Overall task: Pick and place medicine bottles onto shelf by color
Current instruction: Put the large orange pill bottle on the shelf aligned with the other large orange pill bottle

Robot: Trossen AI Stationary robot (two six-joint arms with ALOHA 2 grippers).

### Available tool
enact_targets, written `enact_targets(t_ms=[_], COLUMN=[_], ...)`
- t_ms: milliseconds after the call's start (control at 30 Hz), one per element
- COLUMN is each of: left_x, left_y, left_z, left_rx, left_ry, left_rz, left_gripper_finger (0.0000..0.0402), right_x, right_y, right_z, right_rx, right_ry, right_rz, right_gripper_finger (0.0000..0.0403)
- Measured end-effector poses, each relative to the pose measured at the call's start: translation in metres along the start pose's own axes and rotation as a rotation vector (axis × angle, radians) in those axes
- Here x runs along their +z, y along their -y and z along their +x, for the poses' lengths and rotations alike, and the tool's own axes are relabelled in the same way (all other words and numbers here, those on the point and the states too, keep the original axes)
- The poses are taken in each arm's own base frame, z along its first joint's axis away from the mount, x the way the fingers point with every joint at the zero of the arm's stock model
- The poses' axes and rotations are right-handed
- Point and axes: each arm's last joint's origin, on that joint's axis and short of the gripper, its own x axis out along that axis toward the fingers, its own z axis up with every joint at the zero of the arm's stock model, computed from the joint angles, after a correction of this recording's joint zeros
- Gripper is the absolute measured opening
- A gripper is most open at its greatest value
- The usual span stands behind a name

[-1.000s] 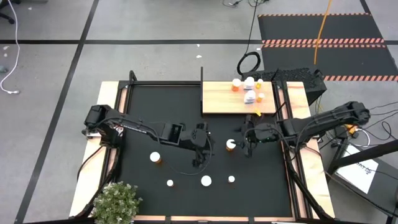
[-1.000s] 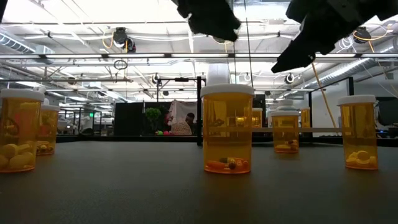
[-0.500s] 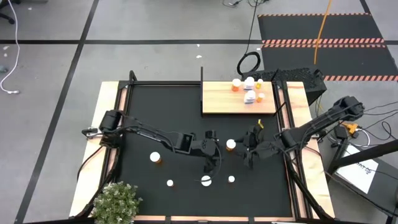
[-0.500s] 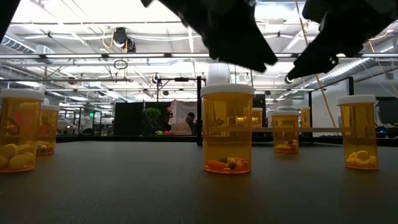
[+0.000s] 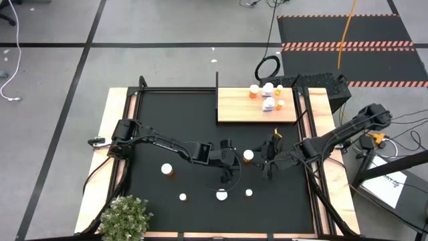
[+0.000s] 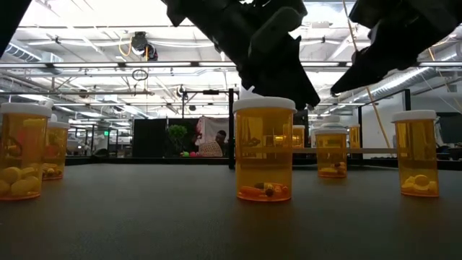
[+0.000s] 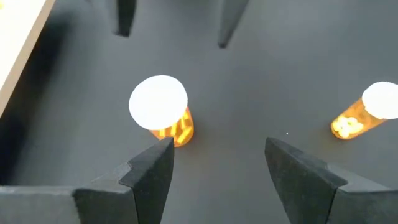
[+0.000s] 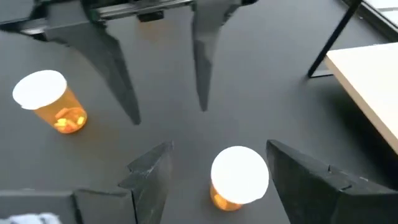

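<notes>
An orange medicine bottle with a white cap (image 5: 248, 155) stands upright on the black mat between my two grippers. My left gripper (image 5: 232, 168) is open just to its left; in the left wrist view the bottle (image 7: 160, 107) stands just beyond the fingertips (image 7: 217, 146). My right gripper (image 5: 266, 164) is open on its right; in the right wrist view the bottle (image 8: 239, 177) stands between the two fingers, apart from both. The light-wood shelf (image 5: 234, 110) at the far right holds several bottles (image 5: 267, 97).
Other bottles stand on the mat near the front: (image 5: 166, 169), (image 5: 182, 197), (image 5: 221, 195), (image 5: 249, 193). The low view shows one large (image 6: 263, 148) under the left arm. A potted plant (image 5: 125, 214) stands at the near left corner. A wooden frame (image 5: 120, 120) borders the mat.
My left gripper has gone toward the table's right and near edges and come down, ending beside the middle bottle. My right gripper has gone a little toward the near edge, level with the same bottle. The bottles have stayed in place.
</notes>
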Motion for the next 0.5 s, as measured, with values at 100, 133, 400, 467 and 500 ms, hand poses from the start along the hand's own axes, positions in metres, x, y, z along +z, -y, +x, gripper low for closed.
enact_targets(t_ms=[100,133,400,467,500], left_x=[-0.006,-0.008,-0.012,-0.013,-0.014], left_y=[0.000,-0.002,-0.002,-0.002,-0.002], left_z=[0.000,-0.001,-0.009,-0.009,-0.009], left_rx=[0.002,0.006,0.022,0.022,0.028], left_ry=[-0.059,-0.086,-0.154,-0.165,-0.177], left_rz=[0.010,0.012,0.024,0.027,0.030], left_gripper_finger=[0.0250,0.0250,0.0250,0.0250,0.0250], right_x=[0.001,0.002,0.011,0.020,0.026], right_y=[0.004,0.005,0.009,0.012,0.014], right_z=[0.002,0.003,0.006,0.003,0.002], right_rx=[0.005,0.013,0.049,0.058,0.059], right_ry=[-0.010,-0.015,-0.093,-0.139,-0.164], right_rz=[0.033,0.045,0.076,0.076,0.072], right_gripper_finger=[0.0251,0.0251,0.0251,0.0251,0.0251])
